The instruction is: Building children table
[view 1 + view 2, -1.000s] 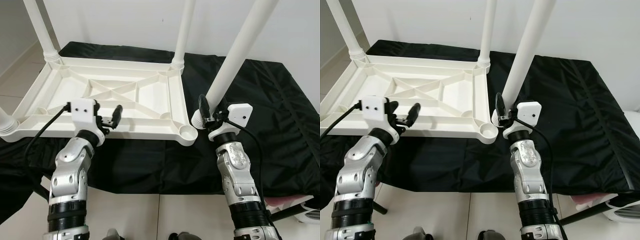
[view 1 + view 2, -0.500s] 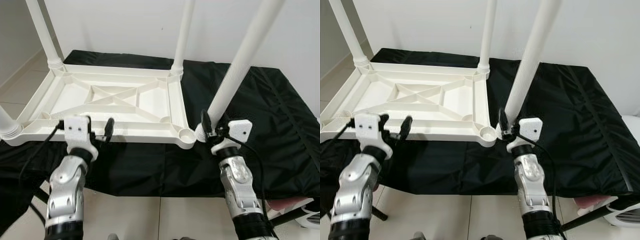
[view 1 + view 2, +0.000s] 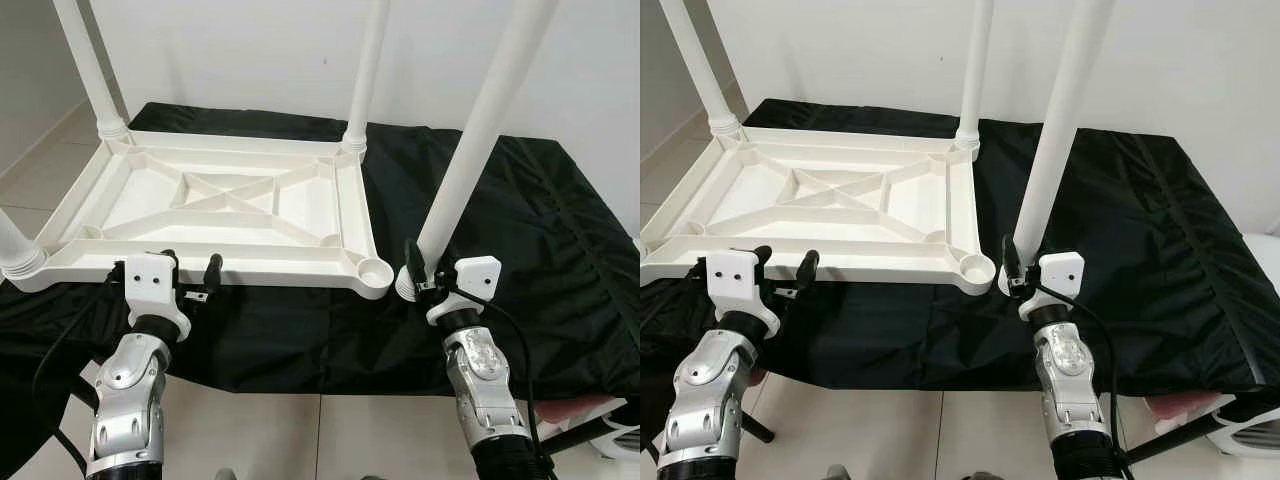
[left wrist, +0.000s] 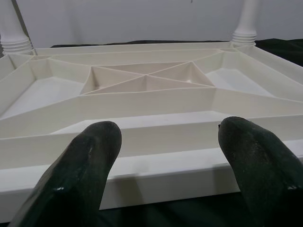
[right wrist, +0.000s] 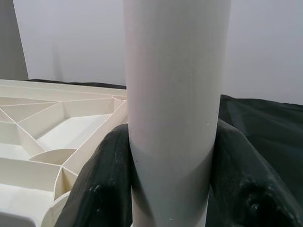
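Children's table top [image 3: 230, 205]: white plastic, upside down, ribbed underside up, lying on a black cloth [image 3: 520, 230] over the counter. Three legs stand fitted in its corner sockets: far left leg [image 3: 88, 65], far right leg [image 3: 366, 70], near left leg [image 3: 12, 245]. The near right socket [image 3: 376, 269] is open.

Loose table leg [image 3: 480, 130]: white tube, tilted, its lower end just beside the near right socket, outside the table top's corner.

Right end effector [image 3: 412, 272]: fingers [image 5: 102, 184] closed around the loose table leg near its foot, touching it on both sides.

Left end effector [image 3: 190, 275]: just in front of the table top's near rim, fingers [image 4: 85, 170] spread apart, gripping nothing.

Markings: no writing can be read.
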Tool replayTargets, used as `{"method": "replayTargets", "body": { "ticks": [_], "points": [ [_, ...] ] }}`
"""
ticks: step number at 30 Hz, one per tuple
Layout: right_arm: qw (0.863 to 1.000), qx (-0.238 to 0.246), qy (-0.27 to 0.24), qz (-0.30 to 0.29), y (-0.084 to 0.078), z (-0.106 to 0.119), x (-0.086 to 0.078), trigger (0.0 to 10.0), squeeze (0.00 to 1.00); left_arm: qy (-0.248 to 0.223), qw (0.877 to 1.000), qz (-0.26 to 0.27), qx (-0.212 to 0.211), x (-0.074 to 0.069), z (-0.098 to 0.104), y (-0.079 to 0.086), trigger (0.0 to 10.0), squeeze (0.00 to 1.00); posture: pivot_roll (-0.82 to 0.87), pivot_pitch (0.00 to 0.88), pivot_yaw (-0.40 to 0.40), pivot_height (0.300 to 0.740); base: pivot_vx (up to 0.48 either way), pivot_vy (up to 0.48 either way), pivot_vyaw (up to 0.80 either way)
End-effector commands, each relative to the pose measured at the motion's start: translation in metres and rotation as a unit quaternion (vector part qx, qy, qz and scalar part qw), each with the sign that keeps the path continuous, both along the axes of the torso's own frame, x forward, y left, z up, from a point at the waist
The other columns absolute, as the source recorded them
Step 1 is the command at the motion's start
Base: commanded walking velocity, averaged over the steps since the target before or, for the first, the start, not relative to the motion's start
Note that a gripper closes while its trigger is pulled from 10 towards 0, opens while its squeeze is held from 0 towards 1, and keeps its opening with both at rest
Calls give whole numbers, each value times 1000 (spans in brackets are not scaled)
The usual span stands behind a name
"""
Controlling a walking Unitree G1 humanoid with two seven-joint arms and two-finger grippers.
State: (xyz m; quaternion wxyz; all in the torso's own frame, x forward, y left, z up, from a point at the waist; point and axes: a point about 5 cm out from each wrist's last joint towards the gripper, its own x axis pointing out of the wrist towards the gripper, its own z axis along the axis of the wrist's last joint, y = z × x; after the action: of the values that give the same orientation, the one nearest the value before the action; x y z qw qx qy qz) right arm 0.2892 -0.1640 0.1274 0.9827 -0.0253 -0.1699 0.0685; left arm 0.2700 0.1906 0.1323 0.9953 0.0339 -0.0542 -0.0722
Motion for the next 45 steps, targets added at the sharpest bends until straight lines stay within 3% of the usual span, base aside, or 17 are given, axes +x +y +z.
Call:
{"method": "replayTargets", "body": {
  "ticks": [1, 5, 16, 26, 45],
  "points": [
    [1000, 3, 0, -1, 0, -4, -3, 10000, 0, 10, 998, 64, -8, -1, -7, 3, 10000, 0, -11, 0, -9, 740, 0, 0, 0],
    [1000, 8, 9, 12, 7, -9, -6, 10000, 0, 10, 998, 44, -34, -1, -11, -1, 10000, 0, -10, 0, -13, 740, 0, 0, 0],
    [999, 9, 6, 40, 25, -8, -11, 10000, 0, 5, 999, 36, -25, -1, -4, -5, 10000, 0, -11, 1, -3, 740, 0, 0, 0],
    [999, 8, 9, 35, 22, -8, -19, 10000, 0, 13, 999, 37, -29, -14, -8, -6, 10000, 0, -13, 30, -14, 740, 0, 0, 0],
    [999, -3, -2, 32, 21, 1, -15, 10000, 0, -4, 999, 16, -35, -10, -1, -16, 10000, 0, -15, 33, -32, 740, 0, 0, 0]
  ]
}}
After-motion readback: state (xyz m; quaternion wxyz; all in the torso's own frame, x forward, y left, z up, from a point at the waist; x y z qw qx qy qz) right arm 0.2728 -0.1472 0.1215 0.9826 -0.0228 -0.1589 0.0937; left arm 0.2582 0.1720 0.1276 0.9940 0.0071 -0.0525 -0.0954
